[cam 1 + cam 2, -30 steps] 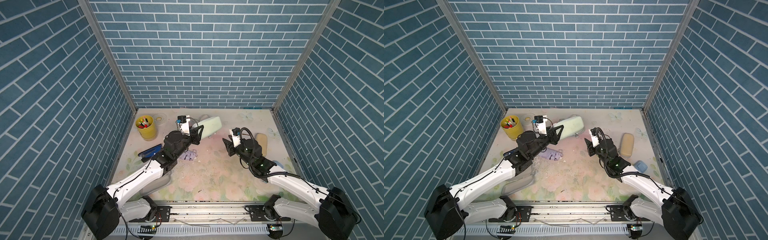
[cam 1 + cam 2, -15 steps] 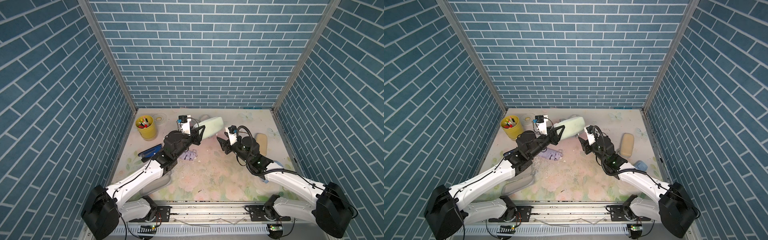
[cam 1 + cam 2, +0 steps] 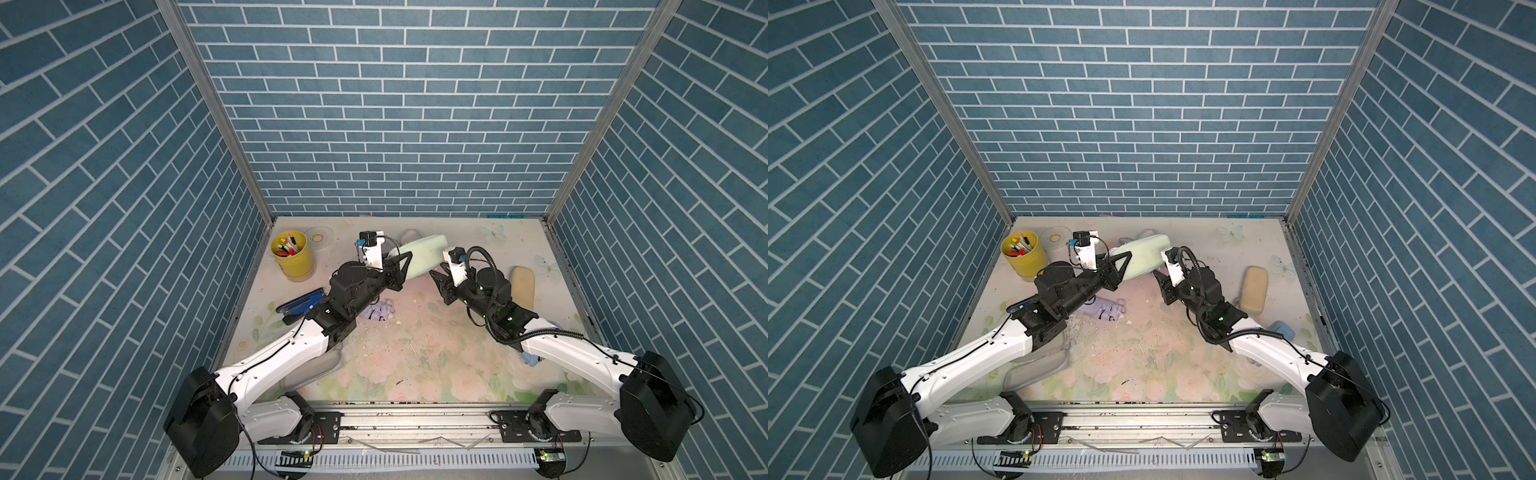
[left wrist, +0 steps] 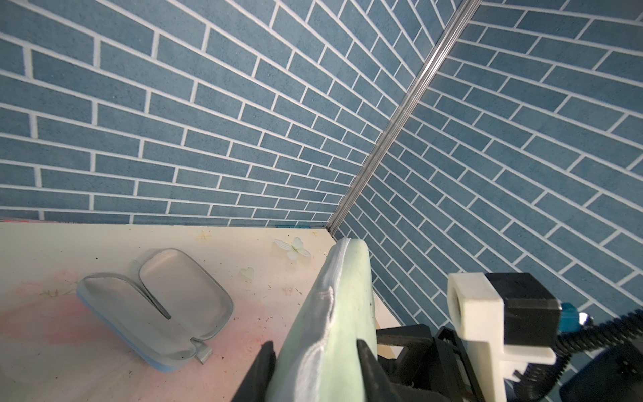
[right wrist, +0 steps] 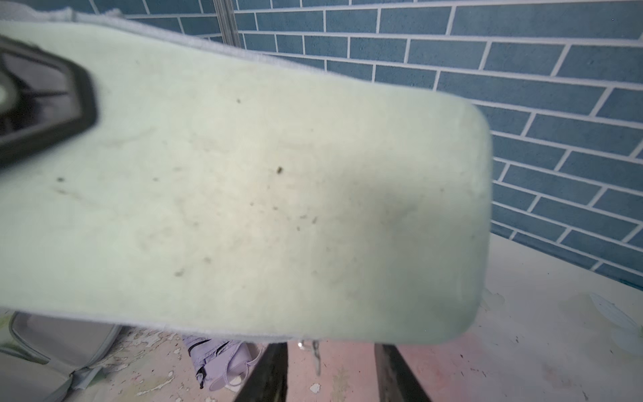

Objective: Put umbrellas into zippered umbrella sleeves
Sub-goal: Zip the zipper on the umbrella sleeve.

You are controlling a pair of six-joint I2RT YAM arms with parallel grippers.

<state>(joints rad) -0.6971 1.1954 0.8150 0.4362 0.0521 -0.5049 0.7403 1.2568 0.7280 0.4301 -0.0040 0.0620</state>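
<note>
Blue brick-pattern walls (image 3: 395,124) enclose a floral-print tabletop (image 3: 415,357) flecked with debris. The left gripper (image 3: 404,268) is clamped on one end of a mint green oblong zip sleeve (image 3: 424,255), one finger on each face in the left wrist view, and holds it raised off the surface with the free end slanting towards the back wall. The right gripper (image 3: 439,277) sits just below the sleeve's lower edge. In the right wrist view its jaws stand apart, and a small metal tab (image 5: 315,351) hangs from the sleeve between them; contact cannot be determined. A lilac fabric umbrella roll (image 3: 380,311) lies on the tabletop near the left arm's wrist, outside any sleeve. A blue clamshell zip sleeve (image 4: 156,299) lies open, grey lining up, behind the raised sleeve. A beige zip sleeve (image 3: 523,284) lies closed beside the right arm. A grey-lined open sleeve (image 3: 316,370) is partly covered by the left arm; its outer colour cannot be told. A yellow cup of pens (image 3: 293,262) and a dark blue stapler (image 3: 301,305) stand along the left wall.
</note>
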